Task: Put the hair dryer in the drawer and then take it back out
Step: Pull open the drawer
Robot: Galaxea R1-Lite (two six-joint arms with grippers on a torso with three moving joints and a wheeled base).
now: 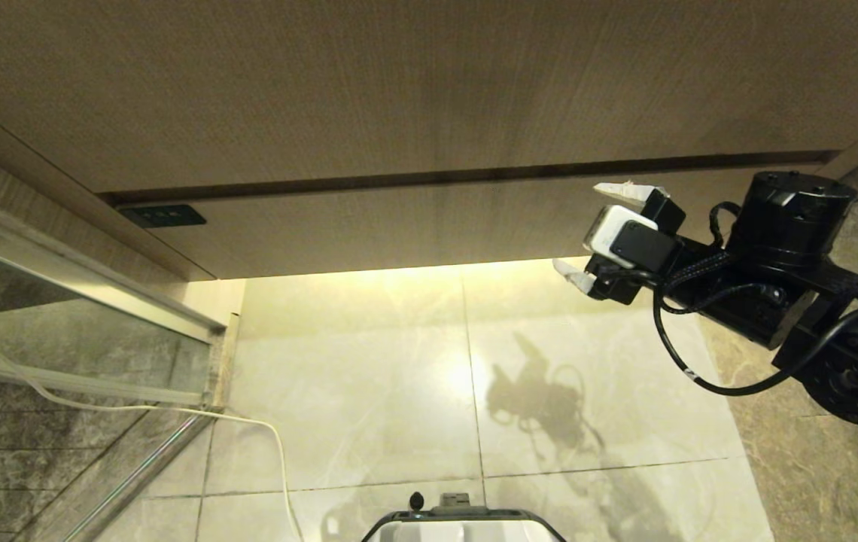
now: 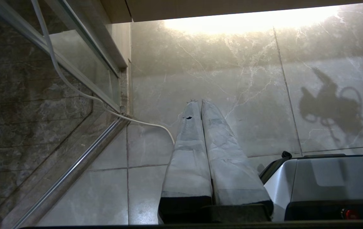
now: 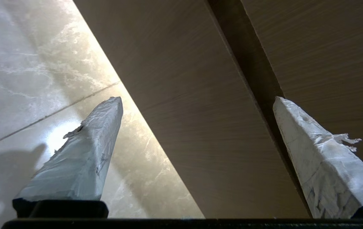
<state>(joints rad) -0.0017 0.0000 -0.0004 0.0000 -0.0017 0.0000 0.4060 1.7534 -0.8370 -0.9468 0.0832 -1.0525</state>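
The drawer [image 1: 399, 226] is closed; only its light wood-grain front with a small dark label [image 1: 162, 216] at its left end shows. My right gripper [image 1: 578, 226] hovers in front of the drawer's right part, open and empty. One fingertip sits level with the dark gap above the drawer front, the other level with its lower edge. The right wrist view shows the drawer front [image 3: 184, 111] running between the spread fingers of the right gripper [image 3: 197, 100]. The hair dryer is out of view. My left gripper [image 2: 199, 101] is shut on nothing and hangs over the floor tiles.
A taller wood-grain panel [image 1: 399, 90] sits above the drawer. A glass partition with a metal frame [image 1: 60, 331] stands at the left. A thin white cable [image 1: 271, 436] trails across the marble floor. My base [image 1: 463, 527] is at the bottom edge.
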